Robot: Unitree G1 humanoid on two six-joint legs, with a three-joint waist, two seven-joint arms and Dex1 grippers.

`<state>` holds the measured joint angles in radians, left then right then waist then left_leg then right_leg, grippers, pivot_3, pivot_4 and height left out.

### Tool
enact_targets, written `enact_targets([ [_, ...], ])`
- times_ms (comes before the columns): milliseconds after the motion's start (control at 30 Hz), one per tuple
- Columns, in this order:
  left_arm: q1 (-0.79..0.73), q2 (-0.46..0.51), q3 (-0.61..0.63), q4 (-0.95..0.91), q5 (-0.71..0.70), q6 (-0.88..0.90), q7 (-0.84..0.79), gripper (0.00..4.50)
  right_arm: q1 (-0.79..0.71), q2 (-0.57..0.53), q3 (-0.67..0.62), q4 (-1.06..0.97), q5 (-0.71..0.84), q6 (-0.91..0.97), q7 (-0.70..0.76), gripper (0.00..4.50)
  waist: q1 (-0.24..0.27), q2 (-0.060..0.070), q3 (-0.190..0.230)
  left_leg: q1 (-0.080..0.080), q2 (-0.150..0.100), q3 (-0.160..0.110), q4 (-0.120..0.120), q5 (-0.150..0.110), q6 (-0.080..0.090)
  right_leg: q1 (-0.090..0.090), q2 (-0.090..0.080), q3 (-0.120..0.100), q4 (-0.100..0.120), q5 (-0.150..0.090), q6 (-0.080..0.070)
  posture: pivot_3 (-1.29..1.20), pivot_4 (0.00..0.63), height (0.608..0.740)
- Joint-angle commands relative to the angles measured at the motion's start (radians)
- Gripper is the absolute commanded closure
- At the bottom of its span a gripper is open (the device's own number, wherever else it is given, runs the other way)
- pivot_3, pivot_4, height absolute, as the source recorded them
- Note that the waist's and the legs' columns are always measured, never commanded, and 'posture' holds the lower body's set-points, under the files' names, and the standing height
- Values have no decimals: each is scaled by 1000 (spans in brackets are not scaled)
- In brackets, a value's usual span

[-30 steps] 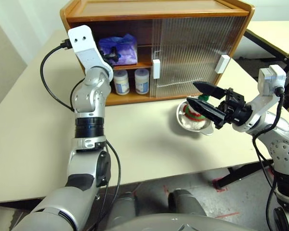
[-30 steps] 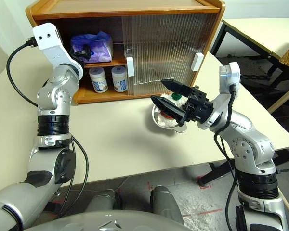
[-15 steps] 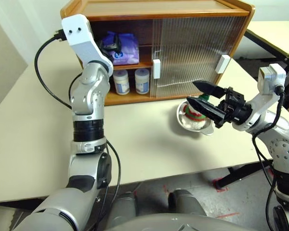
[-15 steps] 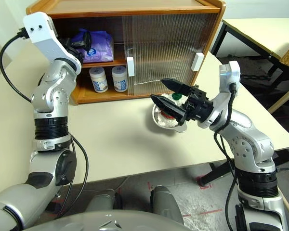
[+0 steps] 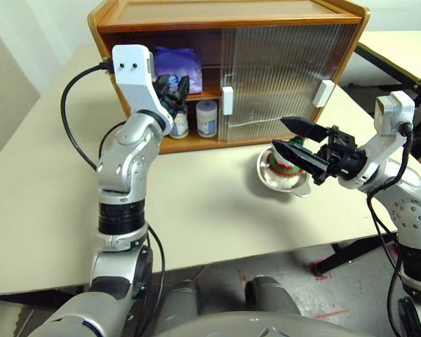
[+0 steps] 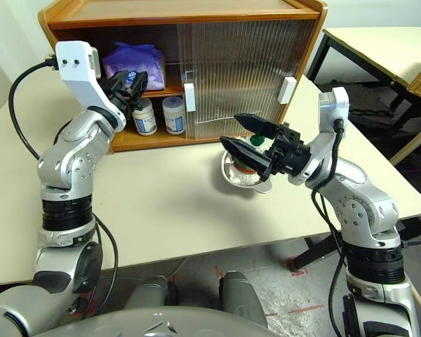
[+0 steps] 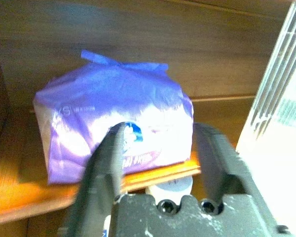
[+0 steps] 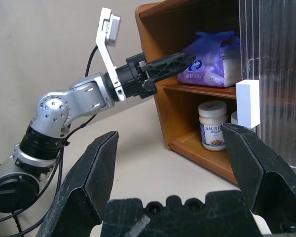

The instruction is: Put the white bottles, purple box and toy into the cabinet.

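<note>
Gripper-wise, I am holding my right gripper [image 5: 292, 139] wide open and empty, hovering just above the shiny metal bowl [image 5: 284, 181] that is sitting on the worktop [image 5: 217, 210] in front of the cabinet's [image 5: 224, 14] closed right door. The toy [image 5: 281, 163] is lying in that bowl, its red-and-green trim peeking out right under my right fingertips. So the toy is lying directly below and slightly ahead of this gripper, and my right arm is by far the nearer one to it. I cannot tell which way the toy's long axis is running, since my fingers are covering most of it.

My left gripper [image 6: 130, 88] is hanging empty at the mouth of the cabinet's open left half, its two fingers [image 7: 106, 163] parted with only a modest gap between them. It is pointing in at the purple box [image 7: 113, 116], which is resting on the middle shelf [image 7: 19, 195] clear of my fingers. The two white bottles [image 5: 194, 119] are standing side by side on the cabinet floor below that shelf, toward the back edge of the worktop.

I am judging that three of the four things are already stowed and only the toy is left. The coming move looks like my left gripper closing at the cabinet shelf; the bowl's rim could later get in the way of closing around the soft toy.
</note>
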<state>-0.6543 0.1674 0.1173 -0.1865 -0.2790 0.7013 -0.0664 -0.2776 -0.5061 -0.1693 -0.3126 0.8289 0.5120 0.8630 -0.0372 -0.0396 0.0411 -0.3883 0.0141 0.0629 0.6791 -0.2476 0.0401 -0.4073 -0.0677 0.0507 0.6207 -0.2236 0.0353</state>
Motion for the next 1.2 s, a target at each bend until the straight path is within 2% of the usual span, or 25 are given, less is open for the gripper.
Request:
enact_targets([
  [33,22,-9,-10,12,13,3,8,3416,3,-4,-2,-9,-9,-12,2,0,0,0,0,0,0,0,0,0,0,0,0,0,0,0,0,-45,0,740],
  [133,9,-18,-11,66,38,-34,18,4472,10,-5,-4,-15,-9,-14,0,0,0,0,0,0,0,0,0,0,0,0,0,0,0,0,0,-52,0,740],
  [700,-96,-86,16,342,101,-199,112,4472,34,3,-13,-39,-17,-31,-17,0,-3,0,0,0,-1,0,0,0,0,0,0,1,0,0,1,-88,0,740],
  [1000,-153,-56,39,513,133,-324,125,4472,35,2,-13,-41,-16,-29,-20,0,-5,0,0,0,-1,1,0,0,0,0,0,1,0,0,1,-87,0,740],
  [1200,-161,-66,38,531,122,-347,106,4472,34,0,-15,-40,-13,-26,-20,0,-5,0,0,0,-1,1,0,0,0,0,0,1,0,0,1,-86,0,740],
])
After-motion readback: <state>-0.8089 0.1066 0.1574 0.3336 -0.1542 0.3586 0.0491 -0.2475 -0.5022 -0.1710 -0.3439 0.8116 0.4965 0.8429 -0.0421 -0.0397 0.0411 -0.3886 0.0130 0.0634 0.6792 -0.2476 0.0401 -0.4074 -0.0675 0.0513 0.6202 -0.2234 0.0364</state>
